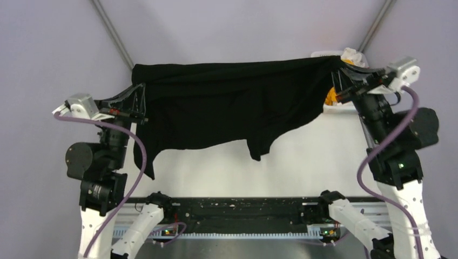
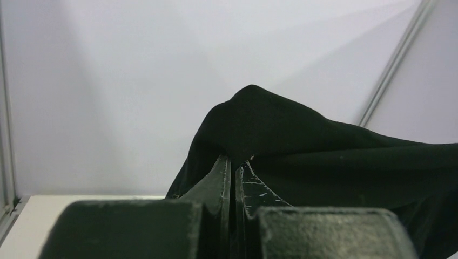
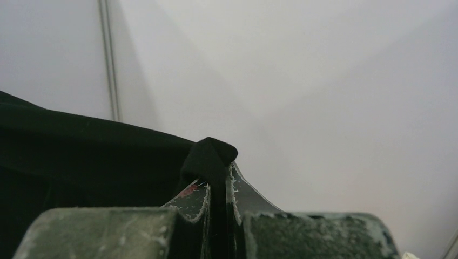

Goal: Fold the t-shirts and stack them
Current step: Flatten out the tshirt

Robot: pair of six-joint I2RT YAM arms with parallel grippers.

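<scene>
The large black t-shirt (image 1: 227, 108) hangs stretched in the air between my two grippers, its lower edge and a sleeve drooping toward the table. My left gripper (image 1: 141, 93) is shut on its left corner; in the left wrist view the cloth (image 2: 302, 145) bunches over the closed gripper (image 2: 236, 162). My right gripper (image 1: 339, 81) is shut on its right corner; in the right wrist view a fold of the black cloth (image 3: 208, 156) sticks out above the closed gripper (image 3: 219, 178). An orange shirt (image 1: 330, 97) peeks out behind the right gripper. The other shirts are hidden.
A white basket rim (image 1: 324, 54) with pale cloth (image 1: 352, 55) shows at the back right behind the black shirt. The white table (image 1: 318, 156) lies below the hanging shirt. Metal frame poles (image 1: 110, 27) rise at the back corners.
</scene>
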